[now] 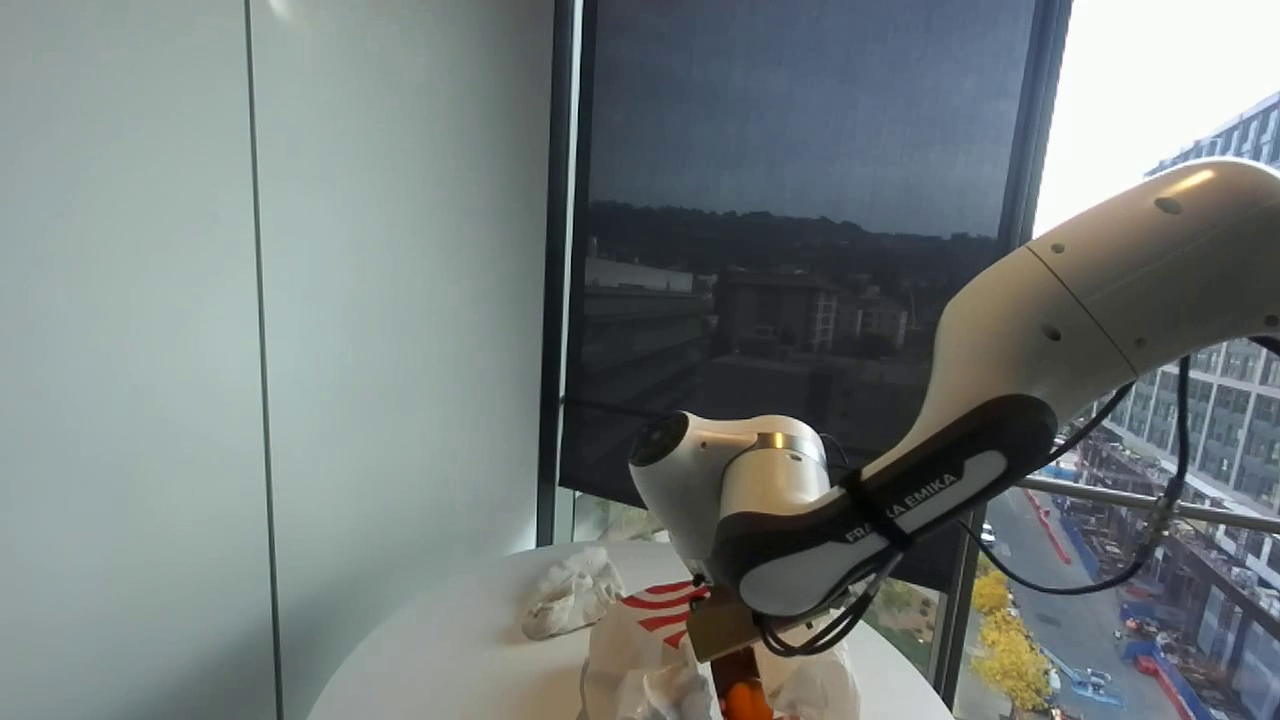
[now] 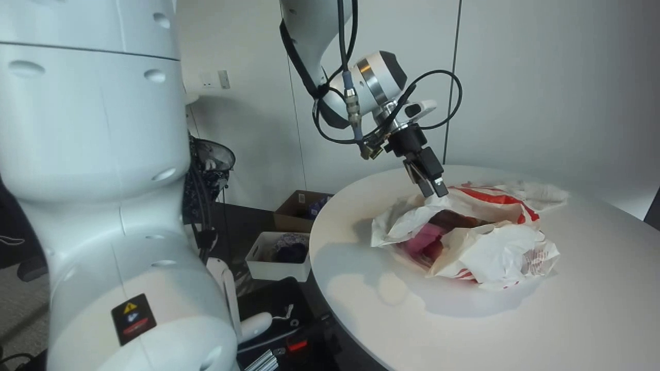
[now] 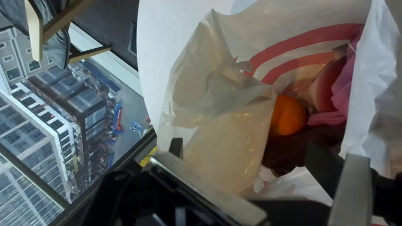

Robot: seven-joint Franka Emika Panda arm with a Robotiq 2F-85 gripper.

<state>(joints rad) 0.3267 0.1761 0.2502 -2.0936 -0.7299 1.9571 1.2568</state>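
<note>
My gripper stands open, its fingers wide apart with nothing held between them. Below it lies a crumpled white plastic bag with red curved stripes, mouth open. Inside the bag I see an orange round item, pink cloth and something dark brown. In an exterior view the gripper points down at the rim of the bag; I cannot tell whether the tips touch it. Elsewhere the arm hides the gripper, though the orange item shows below it.
The bag rests on a round white table. Beside it is a crumpled white thing. A white bin and a cardboard box stand on the floor. A window with a dark shade rises behind the table.
</note>
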